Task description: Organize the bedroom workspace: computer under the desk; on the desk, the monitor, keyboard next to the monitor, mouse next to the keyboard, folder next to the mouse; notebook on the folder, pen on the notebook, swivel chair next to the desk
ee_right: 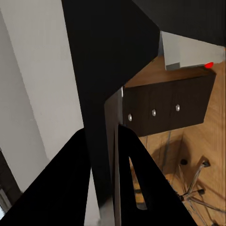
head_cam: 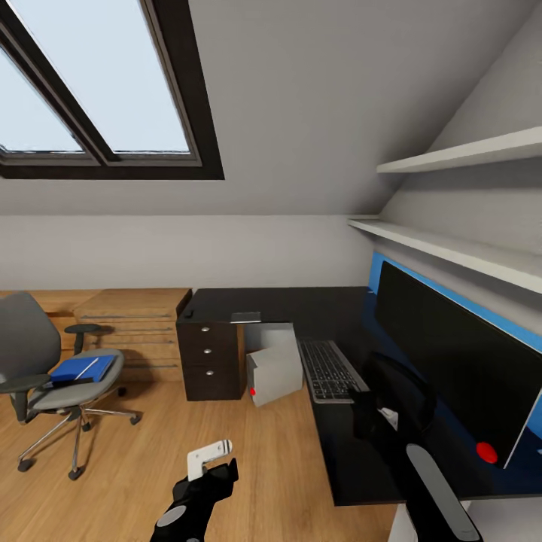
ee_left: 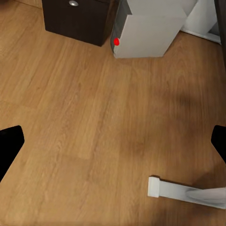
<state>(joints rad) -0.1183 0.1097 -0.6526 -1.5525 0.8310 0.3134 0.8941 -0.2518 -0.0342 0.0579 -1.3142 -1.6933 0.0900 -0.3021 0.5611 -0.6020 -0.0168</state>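
Keyboard (head_cam: 329, 369) is lying near the desk (head_cam: 301, 305) edge, so the right gripper (head_cam: 380, 414), its clench impossible to tell, is risking knocking it off, while the left gripper (head_cam: 207, 457) is hanging spread open.

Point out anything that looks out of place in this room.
The folder lies on the swivel chair seat with a white pen on it, away from the desk. The computer sits askew, half out from under the desk.

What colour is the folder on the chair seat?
Bright blue. The folder on the chair shows best in the head view.
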